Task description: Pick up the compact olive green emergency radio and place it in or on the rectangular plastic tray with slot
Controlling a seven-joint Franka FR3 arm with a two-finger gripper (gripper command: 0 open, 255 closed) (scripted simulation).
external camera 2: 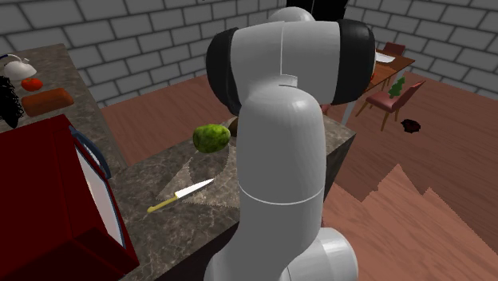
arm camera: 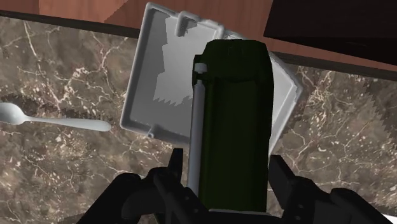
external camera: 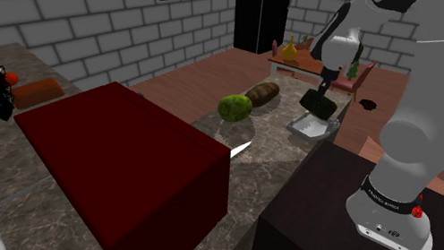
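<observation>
- While your gripper (arm camera: 228,173) had the dark olive radio (arm camera: 232,108) clasped between its fingers (arm camera: 284,179), jaws closed partway onto its sides, the radio hung over the white tray (arm camera: 159,70) and looked clear of it, so the step in hand was the lowering and release.
- You could not tell from the wrist view how well centred the radio was, because its body hid one side of the tray. I judged a small check against the shoulder view worth making before you descended.
- You did best to come down straight and slowly, since the tray sat near the edge of the marble counter (arm camera: 63,57) and a shove could have slid it toward the wooden floor (arm camera: 95,9).
- You needed to open only once the radio rested on the tray, because a drop might have bounced it over the low rim.
- You could ignore the white spoon (arm camera: 57,119) beside the tray, as it lay apart from the path.
</observation>
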